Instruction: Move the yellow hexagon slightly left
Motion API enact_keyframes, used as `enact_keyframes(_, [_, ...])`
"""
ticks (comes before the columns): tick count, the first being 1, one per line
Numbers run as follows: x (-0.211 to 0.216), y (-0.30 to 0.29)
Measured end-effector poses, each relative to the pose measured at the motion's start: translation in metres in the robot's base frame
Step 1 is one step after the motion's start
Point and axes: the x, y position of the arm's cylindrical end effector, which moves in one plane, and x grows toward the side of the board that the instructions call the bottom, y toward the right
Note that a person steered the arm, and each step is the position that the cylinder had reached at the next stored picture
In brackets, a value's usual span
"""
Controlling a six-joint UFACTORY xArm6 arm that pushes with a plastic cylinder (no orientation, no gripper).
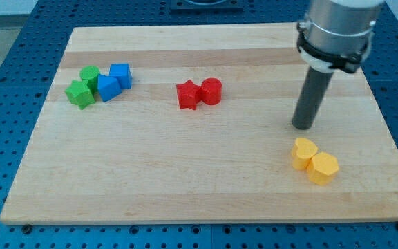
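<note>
The yellow hexagon (pixel 323 168) lies near the board's lower right, touching a second yellow block, heart-like in shape (pixel 303 153), on its upper left. My tip (pixel 302 126) rests on the board just above the heart-like yellow block, a short gap away, and up-left of the hexagon. The dark rod rises from the tip toward the view's top right.
A red star (pixel 187 95) touches a red cylinder (pixel 211 90) at centre top. At the upper left sit a green star (pixel 80 94), a green cylinder (pixel 90 75), a blue triangular block (pixel 106 88) and a blue cube (pixel 121 75). The wooden board (pixel 185 187) lies on a blue perforated table.
</note>
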Motion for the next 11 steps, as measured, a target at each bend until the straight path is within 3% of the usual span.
enact_keyframes(4, [0.088, 0.058])
enact_keyframes(11, [0.093, -0.115])
